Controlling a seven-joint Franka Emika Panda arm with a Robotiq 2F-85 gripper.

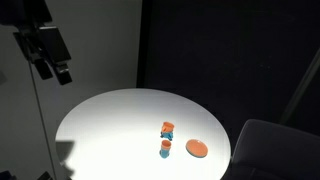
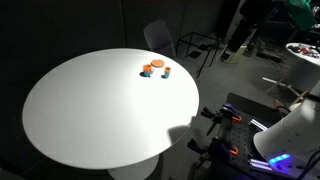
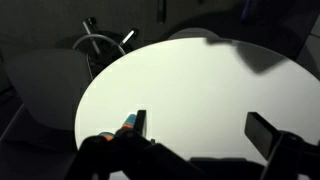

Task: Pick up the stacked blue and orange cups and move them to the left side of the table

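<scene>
The stacked blue and orange cups (image 1: pixel 165 149) stand as a tiny slim stack on the round white table (image 1: pixel 110 125), right of its middle. They also show in the other exterior view (image 2: pixel 166 72), near the far edge of the table (image 2: pixel 90 110). My gripper (image 1: pixel 55 68) hangs high above the table's left side, far from the cups, open and empty. In the wrist view my jaws (image 3: pixel 200 130) are spread wide over bare tabletop. A blue and orange cup stack (image 3: pixel 128 122) peeks out beside one finger; I cannot tell which stack it is.
A chunkier orange-blue stack (image 1: pixel 168 129) stands just behind the slim stack. A flat orange disc (image 1: pixel 197 148) lies next to them, also in the other exterior view (image 2: pixel 147 71). A grey chair (image 1: pixel 270 145) stands at the table's edge. Equipment (image 2: pixel 285 130) stands off the table.
</scene>
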